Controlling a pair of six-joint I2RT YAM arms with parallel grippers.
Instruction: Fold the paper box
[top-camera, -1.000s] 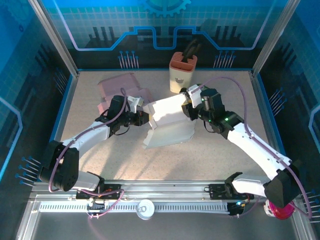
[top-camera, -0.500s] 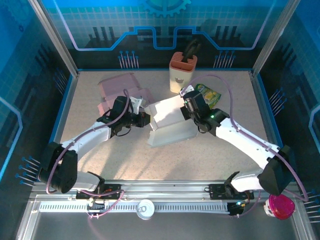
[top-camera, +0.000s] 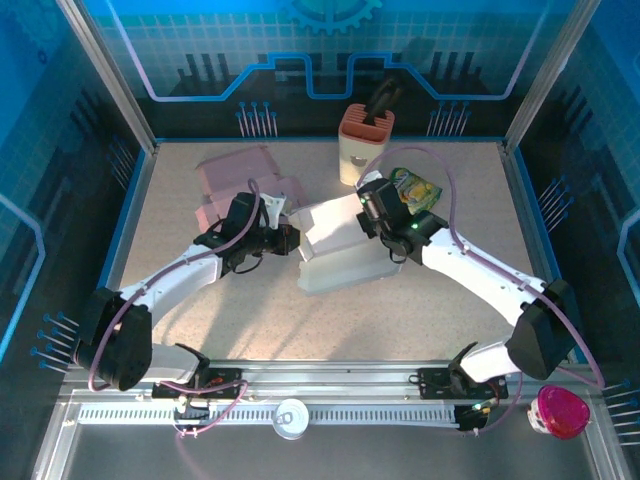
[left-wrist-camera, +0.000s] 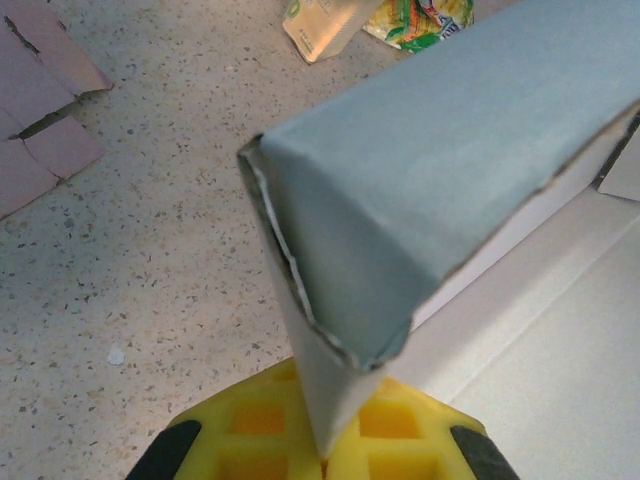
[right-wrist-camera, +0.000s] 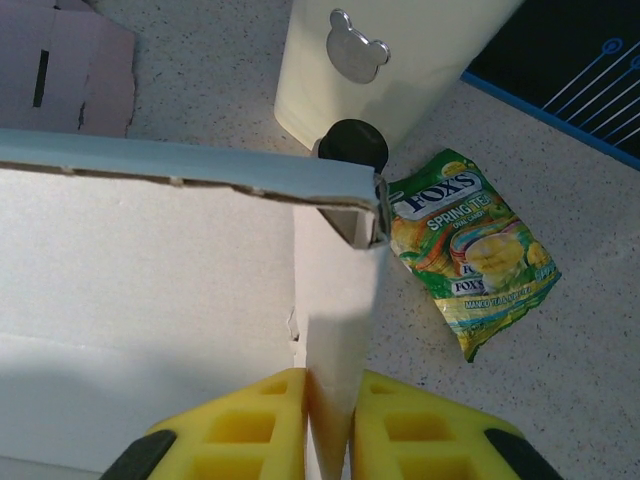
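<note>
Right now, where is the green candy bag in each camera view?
Top external: green candy bag right of centre, toward the back.
Left wrist: bag at the top edge, right of middle.
Right wrist: bag right of centre.
Shared landmark: cream container beside it.

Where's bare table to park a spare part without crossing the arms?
Bare: the near strip of table between left arm and right arm, in front of the white box; also the far right corner, past the candy bag. Crowded: far middle, where pink cardboard, cream holder and white box sit close together.
</note>
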